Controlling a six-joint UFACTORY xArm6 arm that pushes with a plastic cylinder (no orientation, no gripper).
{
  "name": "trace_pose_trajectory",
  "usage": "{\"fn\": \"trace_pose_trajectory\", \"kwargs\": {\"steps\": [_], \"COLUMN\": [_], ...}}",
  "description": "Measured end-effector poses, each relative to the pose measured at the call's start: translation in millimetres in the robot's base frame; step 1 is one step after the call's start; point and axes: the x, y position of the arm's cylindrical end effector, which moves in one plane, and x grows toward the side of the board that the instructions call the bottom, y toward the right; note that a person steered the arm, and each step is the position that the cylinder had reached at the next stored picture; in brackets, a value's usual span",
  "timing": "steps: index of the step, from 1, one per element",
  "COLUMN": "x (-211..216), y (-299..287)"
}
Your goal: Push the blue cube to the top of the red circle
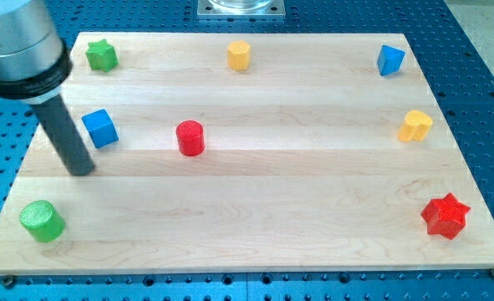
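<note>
The blue cube [101,128] sits on the wooden board at the view's left. The red circle, a short red cylinder [190,138], stands to its right, about a hundred pixels away. My tip [81,170] rests on the board just below and slightly left of the blue cube, close to it but apart from it. The dark rod rises from the tip up to the grey arm body at the view's top left.
A green star [101,55] is at the top left, a yellow block [239,55] at top centre, a second blue block [389,60] at top right. A yellow heart [415,126] is at right, a red star [445,216] at bottom right, a green cylinder [43,221] at bottom left.
</note>
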Motion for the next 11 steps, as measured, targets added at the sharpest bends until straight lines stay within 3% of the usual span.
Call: {"fn": "trace_pose_trajectory", "kwargs": {"steps": [2, 5, 7, 9, 10, 11], "x": [-45.2, -53.4, -65.9, -83.1, -83.1, -83.1], "y": [9.9, 36.1, -3.4, 106.7, 136.8, 131.5]}}
